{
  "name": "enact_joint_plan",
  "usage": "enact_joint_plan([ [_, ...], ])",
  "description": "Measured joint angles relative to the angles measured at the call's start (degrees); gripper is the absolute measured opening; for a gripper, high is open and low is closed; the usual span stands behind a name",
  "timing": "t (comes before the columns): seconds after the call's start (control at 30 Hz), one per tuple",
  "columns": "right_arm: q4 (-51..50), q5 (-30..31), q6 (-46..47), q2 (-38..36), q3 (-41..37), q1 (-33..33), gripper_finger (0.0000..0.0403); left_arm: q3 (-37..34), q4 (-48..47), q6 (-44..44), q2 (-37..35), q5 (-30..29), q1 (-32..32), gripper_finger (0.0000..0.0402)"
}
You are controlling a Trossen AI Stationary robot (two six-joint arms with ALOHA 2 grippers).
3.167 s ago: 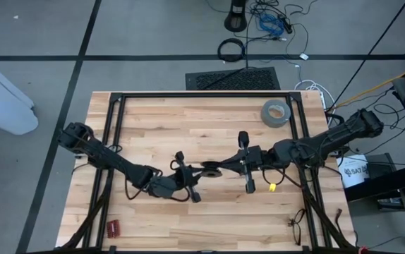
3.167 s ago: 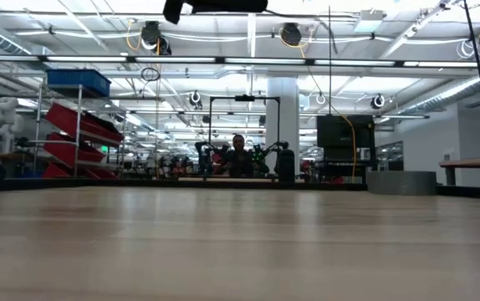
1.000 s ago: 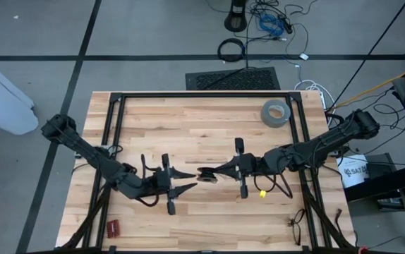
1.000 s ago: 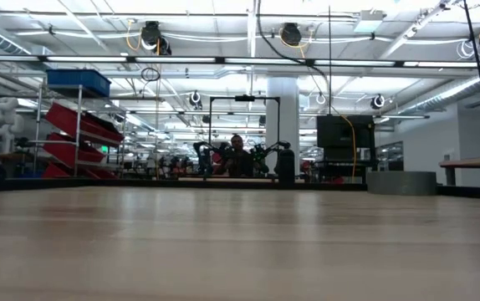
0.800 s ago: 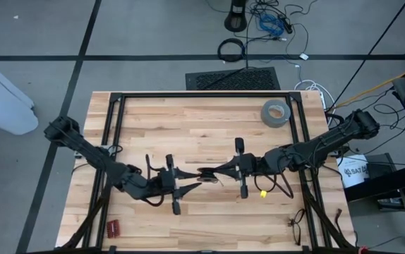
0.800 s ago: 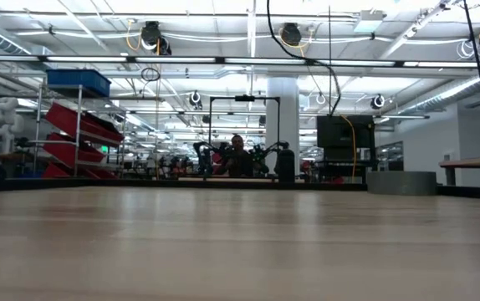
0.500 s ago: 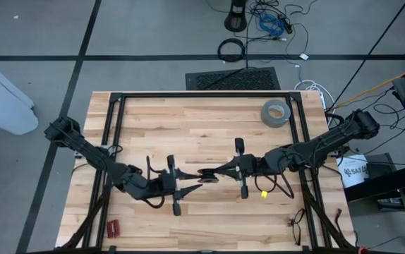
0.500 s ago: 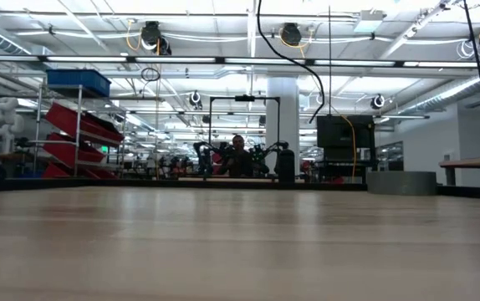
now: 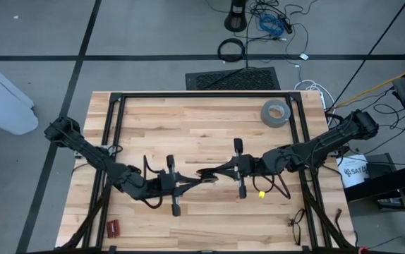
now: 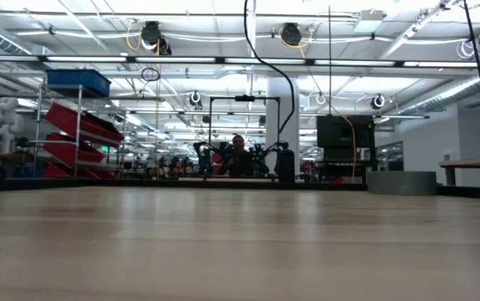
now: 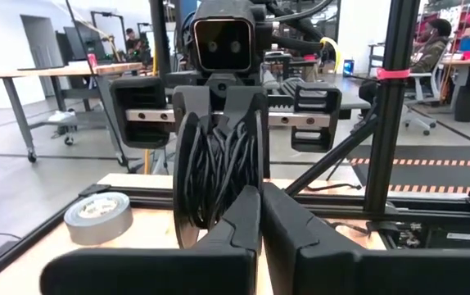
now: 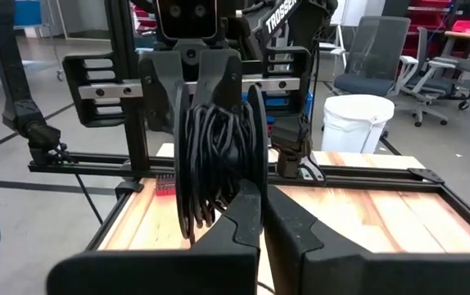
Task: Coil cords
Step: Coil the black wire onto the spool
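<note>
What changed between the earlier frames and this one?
The left end effector drew back toward its own side; the right end effector followed, with the cord coil carried between them. The right kept its grip; the left opened and closed again. The tape roll stayed put.

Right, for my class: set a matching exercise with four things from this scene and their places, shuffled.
1 coiled thin black cord
2 grey tape roll
3 small red object
4 white bucket

A floor, right of the wooden table
B between the left gripper and right gripper
C table's lower left corner, high view
D table's upper right corner, high view

Pairs: 1-B, 2-D, 3-C, 4-A
</note>
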Motion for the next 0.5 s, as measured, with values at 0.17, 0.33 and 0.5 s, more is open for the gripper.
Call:
enact_joint_plan([
  [0.17,-0.06,-0.38,0.41,0.00,0.00,0.06,0.0000,0.00,-0.14,0.13,0.00,0.00,0.00,0.0004],
  [0.33,-0.72,-0.29,-0.80,-0.53,0.00,1.16,0.0014,0.00,-0.44,0.18,0.00,0.02,-0.13,0.0003],
  [0.5,-4.41,-0.53,1.25,-2.62,0.00,2.49,0.0046,0.00,-2.26,0.22,0.00,-0.41,-0.39,0.0002],
])
